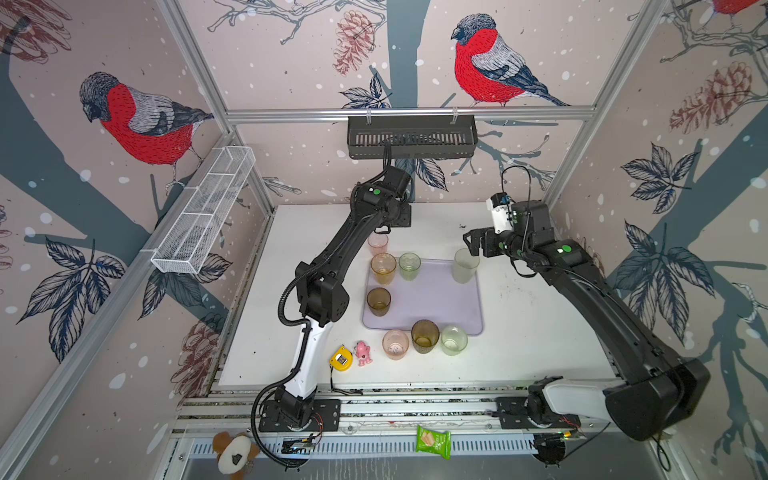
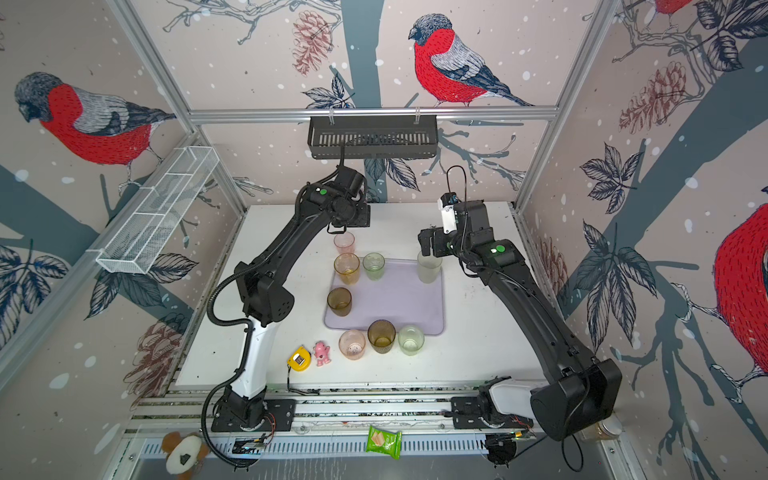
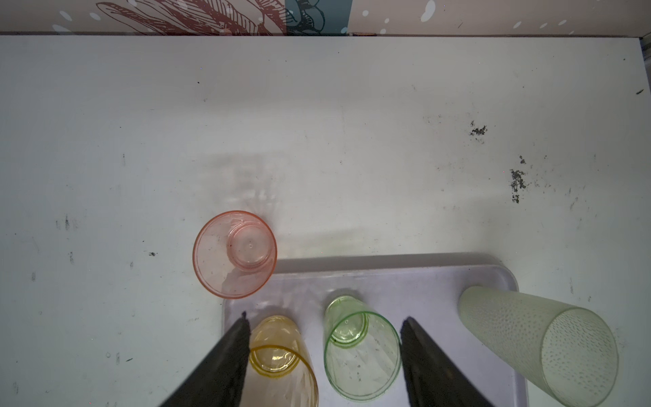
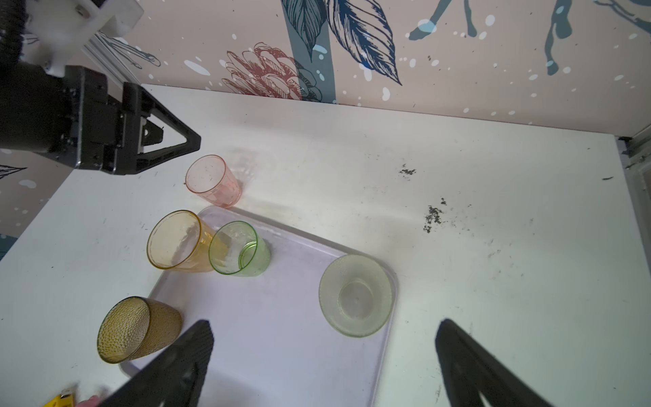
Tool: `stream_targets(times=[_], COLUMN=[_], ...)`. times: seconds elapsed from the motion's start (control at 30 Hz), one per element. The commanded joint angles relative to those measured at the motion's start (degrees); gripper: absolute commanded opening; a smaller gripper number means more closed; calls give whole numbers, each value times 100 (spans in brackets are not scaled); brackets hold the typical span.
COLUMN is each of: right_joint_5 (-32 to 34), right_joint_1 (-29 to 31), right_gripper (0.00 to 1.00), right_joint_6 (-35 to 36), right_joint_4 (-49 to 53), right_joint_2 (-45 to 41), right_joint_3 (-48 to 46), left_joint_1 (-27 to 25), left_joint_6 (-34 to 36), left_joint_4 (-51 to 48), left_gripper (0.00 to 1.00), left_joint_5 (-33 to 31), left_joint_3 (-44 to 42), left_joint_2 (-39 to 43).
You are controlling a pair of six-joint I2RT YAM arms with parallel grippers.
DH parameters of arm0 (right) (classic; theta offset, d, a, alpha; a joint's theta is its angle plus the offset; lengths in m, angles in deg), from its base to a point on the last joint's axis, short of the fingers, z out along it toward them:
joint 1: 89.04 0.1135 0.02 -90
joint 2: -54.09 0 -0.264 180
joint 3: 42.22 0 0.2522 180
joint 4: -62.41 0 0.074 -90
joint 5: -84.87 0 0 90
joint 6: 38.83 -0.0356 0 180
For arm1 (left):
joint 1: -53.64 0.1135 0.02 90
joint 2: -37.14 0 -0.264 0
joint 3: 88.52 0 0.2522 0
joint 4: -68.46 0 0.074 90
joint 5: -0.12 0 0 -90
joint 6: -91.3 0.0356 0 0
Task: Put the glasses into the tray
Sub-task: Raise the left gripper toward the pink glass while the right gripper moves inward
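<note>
Left gripper: closest to my wrist lens. Its fingers are spread with nothing held, and it hangs above the tray's far-left corner.
Amber glass: upright on the tray in that corner, below the left gripper.
Green glass: just beside the amber glass, by the tray's far edge.
Far pink glass: on the tabletop, just beyond that corner.
Right gripper: I see it spread wide and empty, over the frosted glass at the tray's far-right corner.
Brown glass: at the tray's left edge.
Near row: near pink glass, near brown glass and near green glass stand on the tabletop along the tray's near edge.
</note>
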Motion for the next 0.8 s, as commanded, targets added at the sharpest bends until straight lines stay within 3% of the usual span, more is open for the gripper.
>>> stream_targets(times=[0.0, 0.23, 0.77], right_joint_5=[-65, -15, -14], right_joint_1=[79, 181, 339], right_gripper=[100, 100, 100], right_joint_6=[-76, -94, -89], right_joint_4=[-237, -243, -287], right_joint_2=[39, 81, 150], right_joint_3=[-3, 48, 63], left_joint_1=[64, 135, 260], left_joint_6=[-66, 25, 154], left_joint_4=[122, 154, 377], left_gripper=[69, 77, 72], left_joint_5=[73, -40, -148], left_joint_3=[69, 35, 26], left_joint_2=[-64, -187, -612])
